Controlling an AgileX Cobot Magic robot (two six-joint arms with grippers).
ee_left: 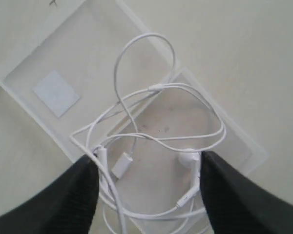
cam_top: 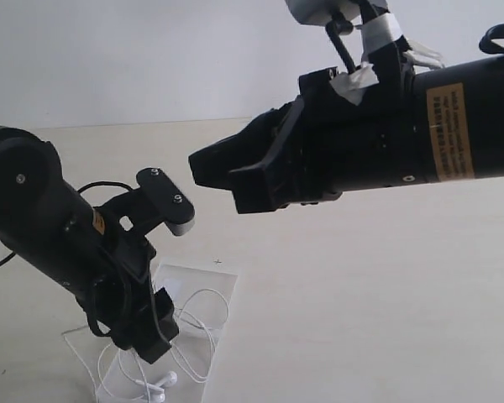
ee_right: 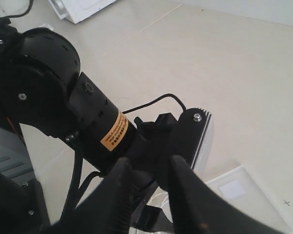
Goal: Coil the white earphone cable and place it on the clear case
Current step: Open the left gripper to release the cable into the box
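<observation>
You are looking at a pale cream table (cam_top: 361,294), smooth and matte. Directly on it lies the clear case (ee_left: 88,39), opened flat with both halves down on the surface, a white square sticker (ee_left: 55,93) in one half. A small dark cross mark (cam_top: 218,262) is on the tabletop near one corner.

Pale beige tabletop (cam_top: 386,294), smooth and matte, plain off-white wall (cam_top: 151,50) behind its far edge, soft even light with faint shadows, tiny dark cross mark (cam_top: 218,262) on the surface, corner of a white box (ee_right: 83,7) near one end
</observation>
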